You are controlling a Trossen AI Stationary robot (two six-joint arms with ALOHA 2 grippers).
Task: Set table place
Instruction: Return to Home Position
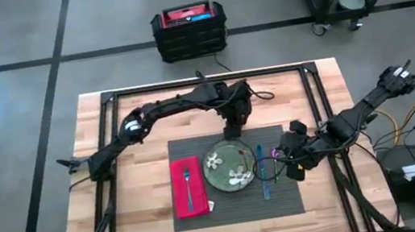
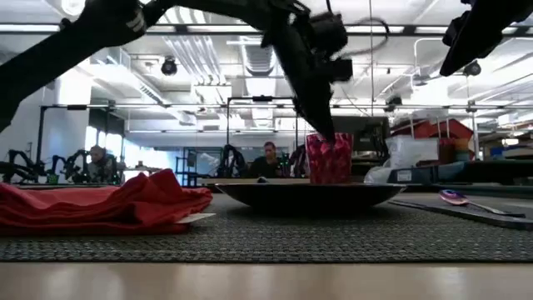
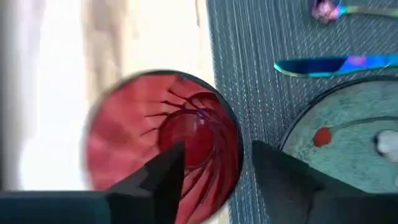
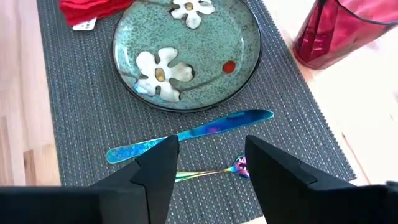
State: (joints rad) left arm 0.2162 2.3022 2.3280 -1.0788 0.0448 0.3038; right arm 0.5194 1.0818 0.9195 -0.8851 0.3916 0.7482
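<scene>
Placemat (image 1: 237, 208) lies mid-tabletop (image 1: 132, 183), fully dressed; both grippers carry nothing.
Green plate (image 1: 228, 166) sits centred, with red napkin (image 1: 180, 195) and fork (image 1: 188, 184) on one side, knife (image 4: 217, 127) and spoon (image 4: 239, 165) on the other, so each utensil is reachable without crossing the plate. Red cup (image 2: 329, 158) stands upright on bare wood just off the mat's far edge. Left gripper (image 3: 217, 146) hangs over the cup rim, fingers spread. Right gripper (image 4: 211, 143) hovers above knife and spoon, fingers likewise spread. Judged: placing done, arms free to withdraw.
</scene>
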